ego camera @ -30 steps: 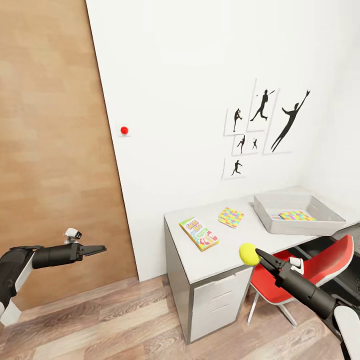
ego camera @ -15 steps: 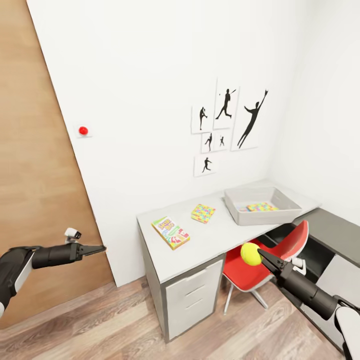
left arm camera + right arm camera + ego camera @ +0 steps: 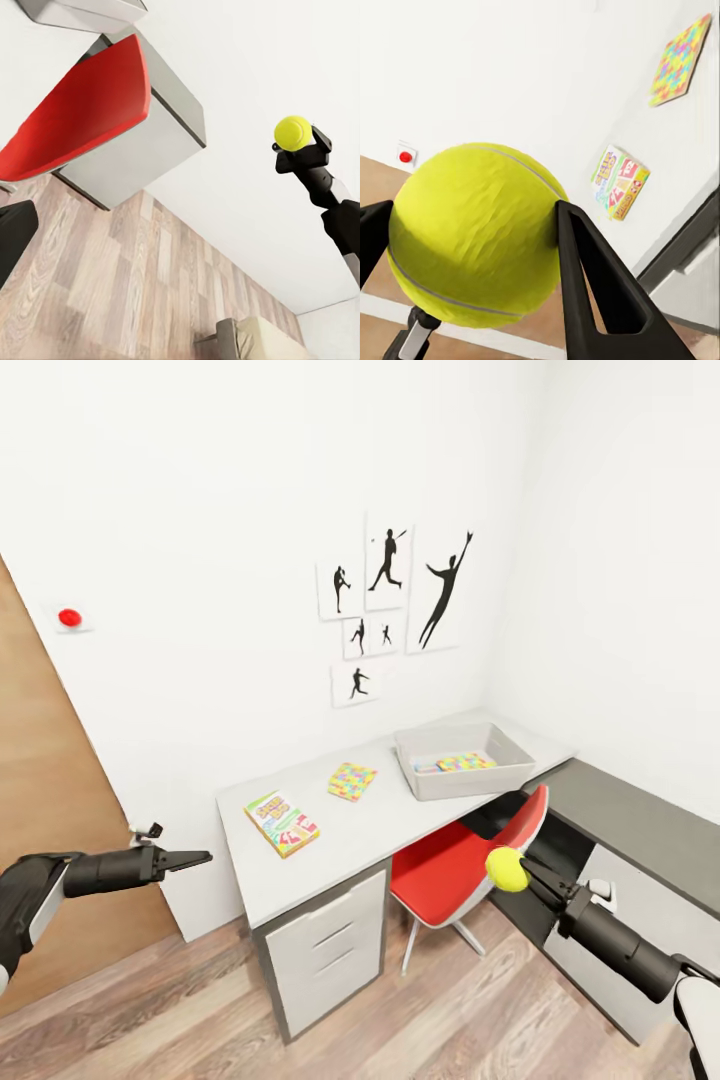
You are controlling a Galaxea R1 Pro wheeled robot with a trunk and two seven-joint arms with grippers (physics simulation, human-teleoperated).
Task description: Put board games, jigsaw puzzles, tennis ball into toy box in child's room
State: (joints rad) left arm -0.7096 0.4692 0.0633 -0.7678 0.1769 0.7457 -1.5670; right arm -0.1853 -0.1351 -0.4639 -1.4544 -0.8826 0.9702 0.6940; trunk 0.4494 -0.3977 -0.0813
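A: Where's the tennis ball?

B: Pinched between the right gripper's fingers, held in the air off the table's front edge, just beside the red chair.

A: And the left gripper?

B: Out in the air beyond the table's left end, fingers spread apart, nothing in them as far as I can tell.

A: The rest?

B: The toy box stands at the table's far right end with one jigsaw puzzle inside. The other puzzle lies mid-table; a board game lies near the left end.
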